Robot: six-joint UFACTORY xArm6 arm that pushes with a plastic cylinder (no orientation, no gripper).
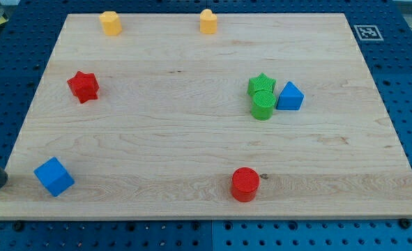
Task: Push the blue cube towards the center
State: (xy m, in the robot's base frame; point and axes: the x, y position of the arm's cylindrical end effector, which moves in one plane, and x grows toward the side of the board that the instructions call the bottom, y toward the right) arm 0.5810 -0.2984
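The blue cube (54, 176) sits near the bottom left corner of the wooden board (178, 139). My tip (2, 181) shows as a dark rod end at the view's left edge. It is just left of the blue cube, with a small gap between them, at the board's left border.
A red star (84, 86) lies at the left. Two yellow blocks (111, 23) (208, 21) sit at the top edge. A green star (261, 85), a green cylinder (263, 106) and a blue triangular block (290, 97) cluster right of centre. A red cylinder (245, 185) is at the bottom.
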